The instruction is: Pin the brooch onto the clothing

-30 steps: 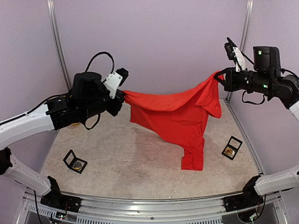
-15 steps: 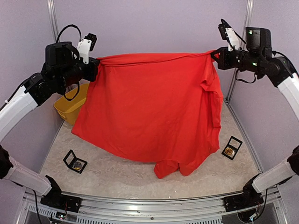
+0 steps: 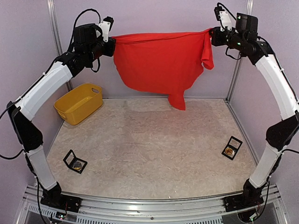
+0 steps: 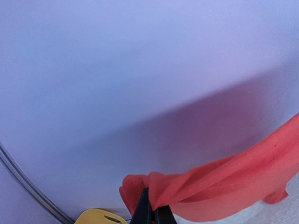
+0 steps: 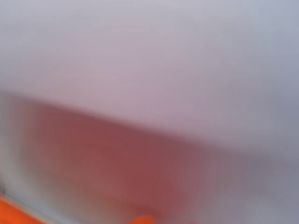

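Overhead view. The clothing [image 3: 159, 60], a bright red T-shirt, hangs high in front of the lavender back wall [image 3: 154, 18], stretched by its top edge between the two raised arms and clear of the table [image 3: 149, 154]. Its upper edge runs nearly level from one gripper to the other. The lower edge sags to a point right of centre, and a loose fold droops just below the right-hand corner.

The left gripper [image 3: 113, 44] holds the shirt's left corner. The right gripper [image 3: 212, 36] holds the opposite corner; its jaws look closed on the cloth, though the fingertips are small in this view.

On the table, a yellow basket [image 3: 78, 102] stands at the far left, below the left arm. Two open black cases lie well apart near the front, the left case [image 3: 74, 161] and the right case [image 3: 232, 147]. Each holds a small round gold brooch (too small to show detail).

Left wrist view. The dark fingers [image 4: 145, 211] are pressed together on a bunched corner of the red cloth [image 4: 224, 182], which trails off to the right. The basket's rim [image 4: 98, 217] shows at the bottom edge.

Right wrist view. Heavily blurred; red-orange bits of cloth [image 5: 9, 213] at the lower left and bottom centre and a broad dark red shadow above can be made out, so the jaws cannot be judged here.
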Robot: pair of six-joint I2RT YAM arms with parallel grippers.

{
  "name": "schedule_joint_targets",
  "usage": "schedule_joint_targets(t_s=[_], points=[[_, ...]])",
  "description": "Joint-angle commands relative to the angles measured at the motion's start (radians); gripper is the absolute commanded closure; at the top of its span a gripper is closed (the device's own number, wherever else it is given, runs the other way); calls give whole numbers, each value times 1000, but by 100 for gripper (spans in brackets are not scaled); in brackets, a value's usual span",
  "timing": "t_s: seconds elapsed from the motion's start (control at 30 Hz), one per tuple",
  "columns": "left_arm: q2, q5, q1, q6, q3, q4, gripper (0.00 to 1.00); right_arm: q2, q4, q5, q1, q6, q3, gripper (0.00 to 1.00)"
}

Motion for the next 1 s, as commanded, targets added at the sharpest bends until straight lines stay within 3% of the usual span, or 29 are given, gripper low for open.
schedule_joint_targets(t_s=[0.0, 0.17, 0.27, 0.37, 0.43, 0.5, 0.6, 0.67, 0.7, 0.83, 0.97], points=[[-39, 13, 7, 50, -191, 144, 100, -147, -2, -14, 25, -125, -191, 100], [-90, 60, 7, -9, -460, 149, 100, -185, -262, -137, 133, -211, -470, 100], [-87, 74, 24, -67, -610, 131, 100, -170, -285, -204, 268, -195, -693, 100], [-56, 34, 54, -135, -721, 115, 61, -91, -180, -318, 403, -146, -845, 100], [-41, -15, 67, -178, -755, 91, 39, 18, -130, -371, 508, -121, -854, 100], [-31, -46, 70, -202, -755, 38, 28, 119, -121, -402, 601, -108, -800, 91], [-46, -76, 72, -235, -754, -4, 24, 240, -176, -378, 703, -132, -660, 68], [-69, -63, 71, -264, -762, -18, 23, 266, -192, -408, 717, -133, -610, 48], [-90, -51, 68, -271, -769, -24, 23, 254, -187, -424, 717, -124, -603, 43], [-179, -15, 25, -338, -836, -36, 23, 112, -112, -428, 694, -97, -673, 36], [-289, 23, -134, -285, -949, 22, 26, -24, -22, -371, 521, 29, -821, 33]])
